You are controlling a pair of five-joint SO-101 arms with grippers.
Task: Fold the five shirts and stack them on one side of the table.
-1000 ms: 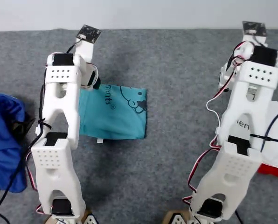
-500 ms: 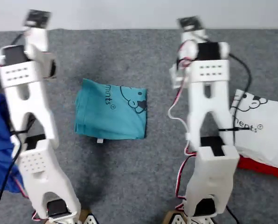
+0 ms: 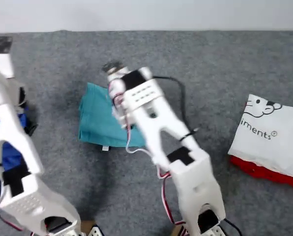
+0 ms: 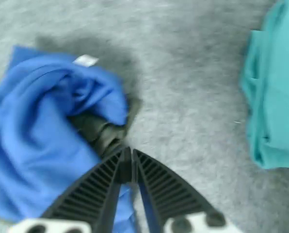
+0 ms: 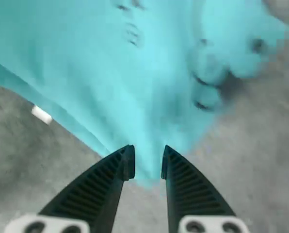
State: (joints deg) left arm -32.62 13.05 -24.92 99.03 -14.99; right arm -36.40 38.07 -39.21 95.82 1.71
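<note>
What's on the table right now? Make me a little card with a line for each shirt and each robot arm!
Teal shirt: folded, middle of the table, partly under the right arm
White shirt: folded, lying on top of the red shirt, right side of the table
Blue shirt: crumpled, not folded, left side
Left end effector: shut, over the blue shirt
Right end effector: open, over the teal shirt's edge
Table: grey, carpet-like surface
</note>
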